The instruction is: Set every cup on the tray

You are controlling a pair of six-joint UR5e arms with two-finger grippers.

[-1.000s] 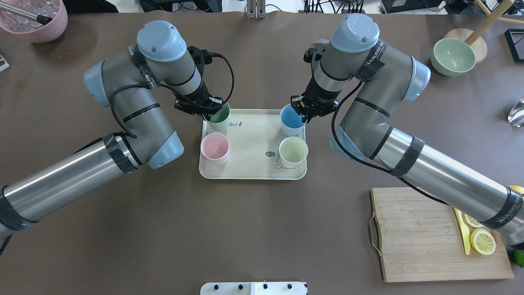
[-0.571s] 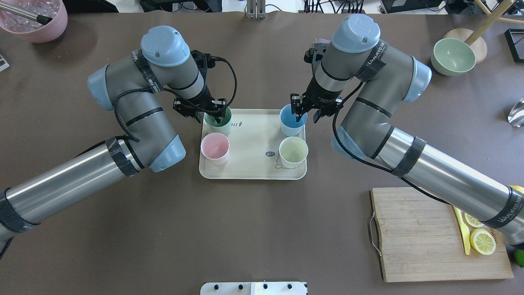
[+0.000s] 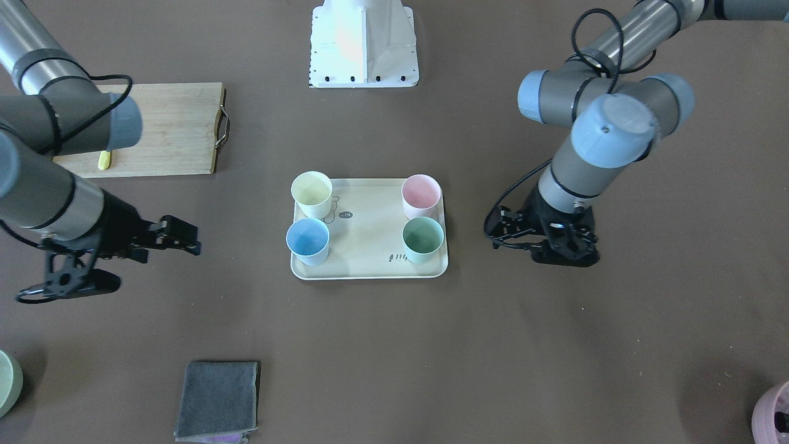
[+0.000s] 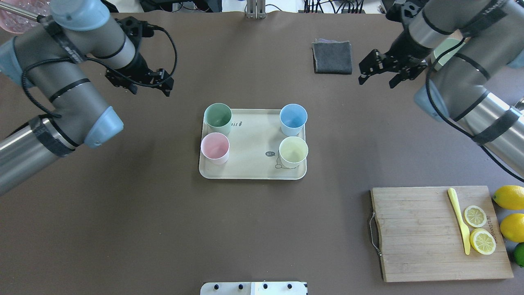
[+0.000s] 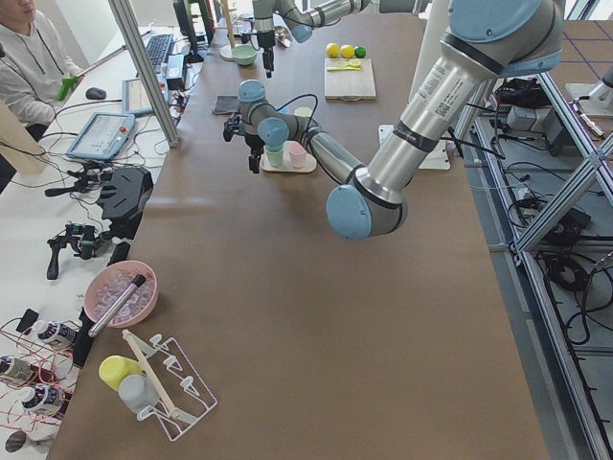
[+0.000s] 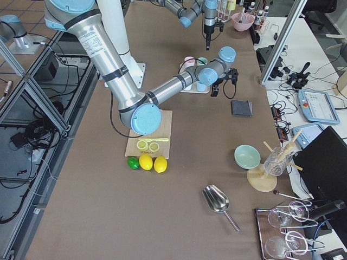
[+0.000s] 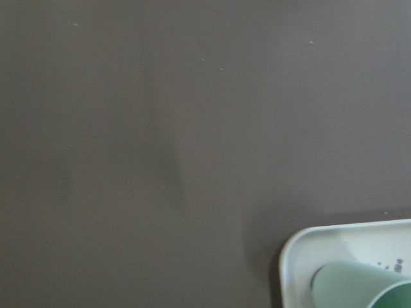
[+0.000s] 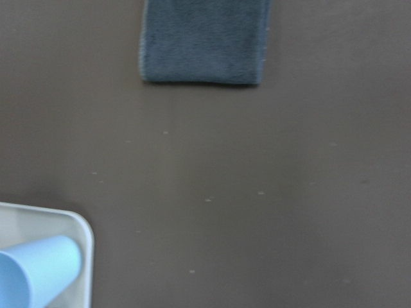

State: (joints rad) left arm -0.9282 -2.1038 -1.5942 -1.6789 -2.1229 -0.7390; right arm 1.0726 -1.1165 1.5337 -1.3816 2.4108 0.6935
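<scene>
Four cups stand upright on the cream tray: mint green and light blue at the far corners, pale pink and pale yellow at the near corners. The front-facing view shows them too: yellow, pink, blue, green. My left gripper is open and empty, off the tray to its far left. My right gripper is open and empty, off to the tray's far right. The left wrist view shows the green cup; the right wrist view shows the blue cup.
A folded grey cloth lies at the back, between tray and right gripper. A wooden cutting board with lemon slices and a yellow knife sits at the front right, whole lemons beside it. A mauve pot is far left.
Both grippers have left the green and blue cups, which stay on the tray. Each arm has lifted and swung outward and toward the table's far side.
</scene>
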